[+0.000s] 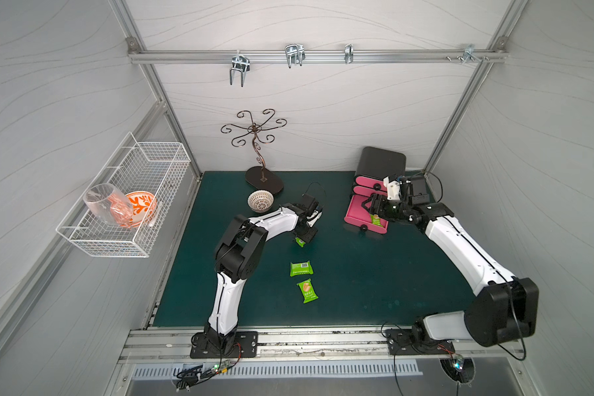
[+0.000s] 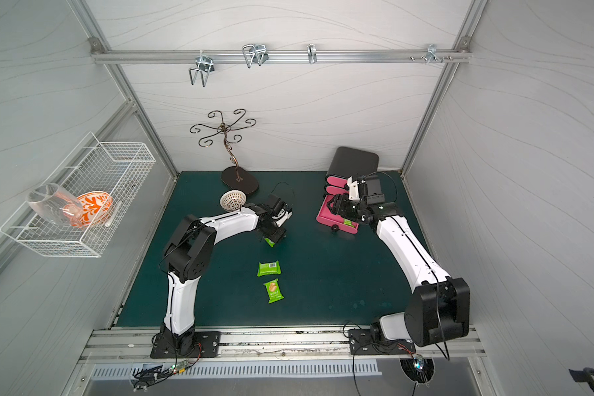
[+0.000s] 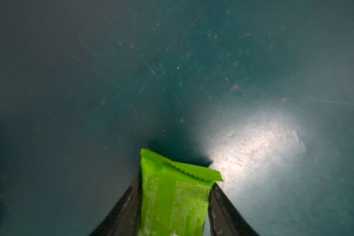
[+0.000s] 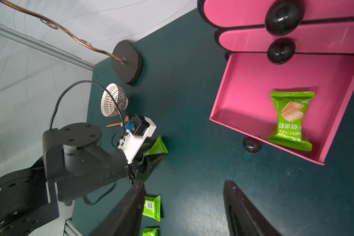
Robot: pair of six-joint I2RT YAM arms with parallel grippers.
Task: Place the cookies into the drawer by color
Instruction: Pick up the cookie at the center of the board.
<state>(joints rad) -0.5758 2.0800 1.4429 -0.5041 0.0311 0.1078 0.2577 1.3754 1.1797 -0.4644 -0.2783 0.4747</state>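
Note:
My left gripper (image 3: 175, 181) is shut on a bright green cookie packet (image 3: 172, 204), one finger against each side of it, just above the green mat; in a top view the packet (image 1: 300, 242) pokes out below the gripper (image 1: 304, 236). Two more green cookies (image 1: 301, 268) (image 1: 307, 290) lie flat on the mat in front of it, seen in both top views. The bottom pink drawer (image 4: 243, 92) is pulled open with one green cookie (image 4: 291, 120) inside. My right gripper (image 4: 184, 183) hangs open and empty over the mat beside that drawer (image 1: 352, 214).
The black cabinet (image 1: 381, 163) holds two closed pink drawers (image 1: 367, 181) above the open one. A bronze mug tree (image 1: 264, 180) and a white lattice bowl (image 1: 260, 201) stand at the back left. A wire basket (image 1: 124, 202) hangs on the left wall.

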